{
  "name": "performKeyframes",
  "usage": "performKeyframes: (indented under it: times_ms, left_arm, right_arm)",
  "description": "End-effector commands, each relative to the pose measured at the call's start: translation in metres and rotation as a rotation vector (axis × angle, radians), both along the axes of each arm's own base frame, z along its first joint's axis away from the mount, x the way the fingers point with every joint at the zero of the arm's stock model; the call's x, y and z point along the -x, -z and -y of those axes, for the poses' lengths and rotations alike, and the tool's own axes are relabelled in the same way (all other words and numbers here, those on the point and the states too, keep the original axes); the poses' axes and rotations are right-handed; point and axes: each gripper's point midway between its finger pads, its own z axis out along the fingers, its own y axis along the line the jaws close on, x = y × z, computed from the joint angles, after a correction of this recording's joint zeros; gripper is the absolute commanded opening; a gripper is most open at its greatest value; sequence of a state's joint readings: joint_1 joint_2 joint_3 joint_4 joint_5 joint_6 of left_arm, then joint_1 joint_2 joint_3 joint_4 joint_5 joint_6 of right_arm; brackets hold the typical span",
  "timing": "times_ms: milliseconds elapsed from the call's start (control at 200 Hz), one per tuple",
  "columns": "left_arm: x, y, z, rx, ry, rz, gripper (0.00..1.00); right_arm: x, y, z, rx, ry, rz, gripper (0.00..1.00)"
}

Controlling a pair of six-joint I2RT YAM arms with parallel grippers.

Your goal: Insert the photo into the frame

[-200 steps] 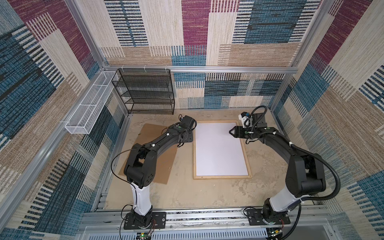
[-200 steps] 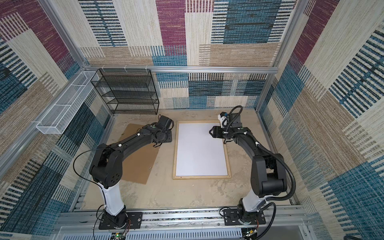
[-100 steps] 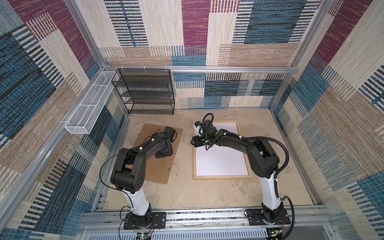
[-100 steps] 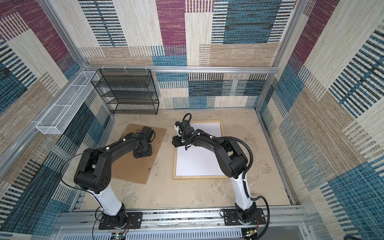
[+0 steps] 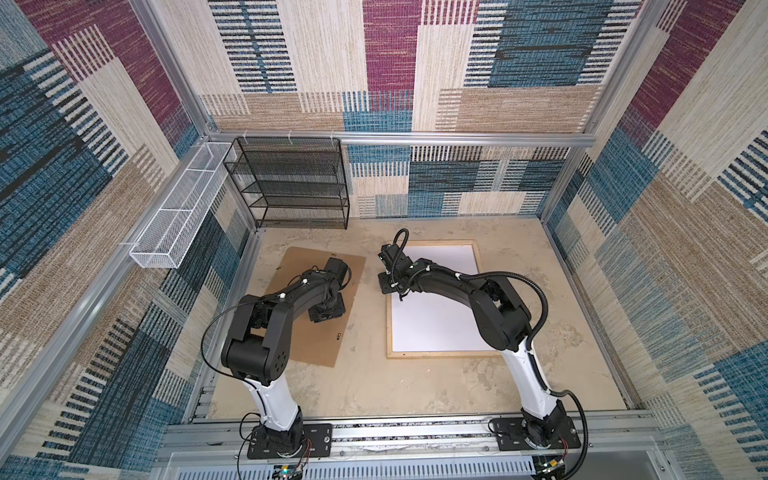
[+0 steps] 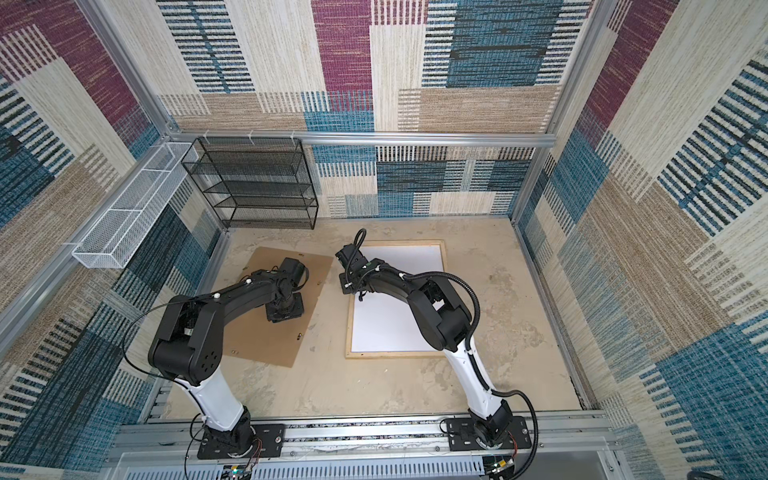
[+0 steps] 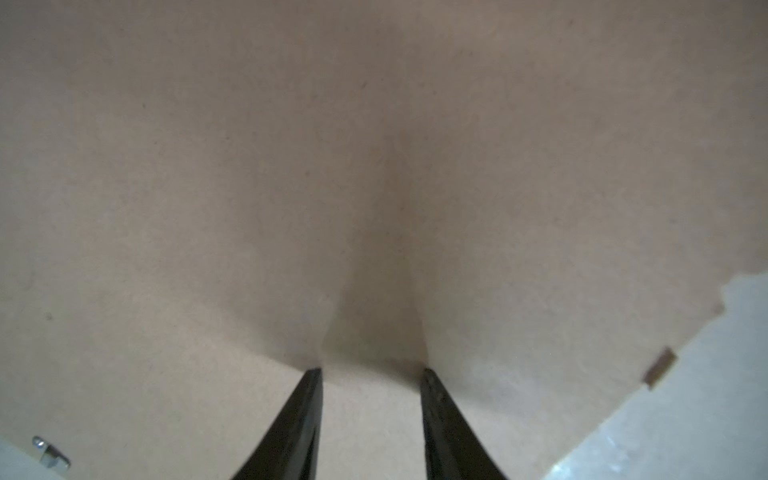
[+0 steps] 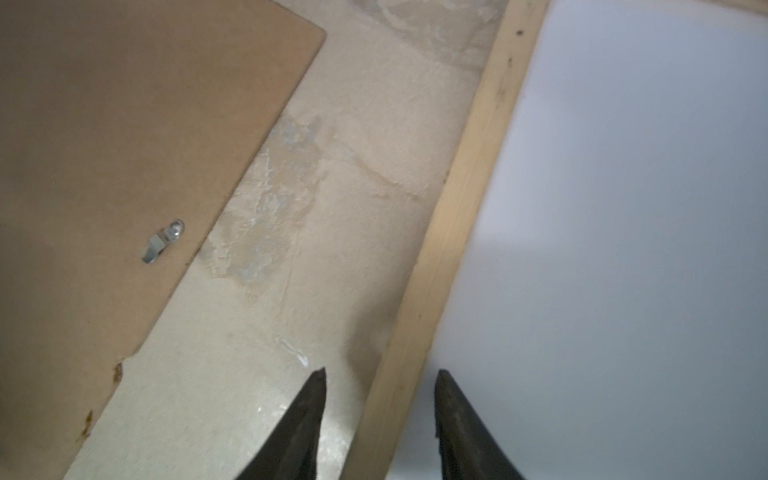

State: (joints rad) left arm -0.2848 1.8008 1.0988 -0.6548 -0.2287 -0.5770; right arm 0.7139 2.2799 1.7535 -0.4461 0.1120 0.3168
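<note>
**Frame is lying filled with white, no print showing**

On the left, the board is lying flat on the table, well apart from the frame, so the backing is not yet going on. The left gripper is hanging low over the middle of the board. Its jaws are standing a modest way apart with nothing between them. The blur is keeping me from telling whether the tips are touching the board.

Moving right across a bare strip of table, the frame is lying flat, and a white sheet is filling its whole opening. No waterfall print is showing anywhere. I am judging that the photo is either lying face-down as that white sheet or sitting hidden beneath it, and the pictures are not settling which. If it is in there, the main step is looking done, and squaring things up and laying the board on top are looking like what is left.

The right gripper is reaching over the frame's left rail, toward its far end. Its jaws are partly open and straddling the rail, one finger over the table and the other over the white sheet, with a gap showing on both sides of the wood. It is holding nothing.
</note>
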Motion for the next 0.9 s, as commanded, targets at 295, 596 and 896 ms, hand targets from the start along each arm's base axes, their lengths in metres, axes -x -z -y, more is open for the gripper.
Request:
performKeyframes:
  times_ms: [295, 596, 896]
  left_arm:
    - [0.007, 0.027, 0.061, 0.158, 0.055, -0.048, 0.41]
    - [0.008, 0.034, 0.097, 0.186, 0.118, -0.059, 0.40]
    - [0.026, 0.054, 0.151, 0.261, 0.178, -0.104, 0.40]
  right_arm:
    - [-0.005, 0.011, 0.039, 0.189, 0.096, 0.032, 0.30]
    - [-0.007, 0.017, 0.087, 0.220, 0.115, 0.014, 0.19]
    - [-0.009, 0.024, 0.157, 0.251, 0.219, -0.034, 0.19]
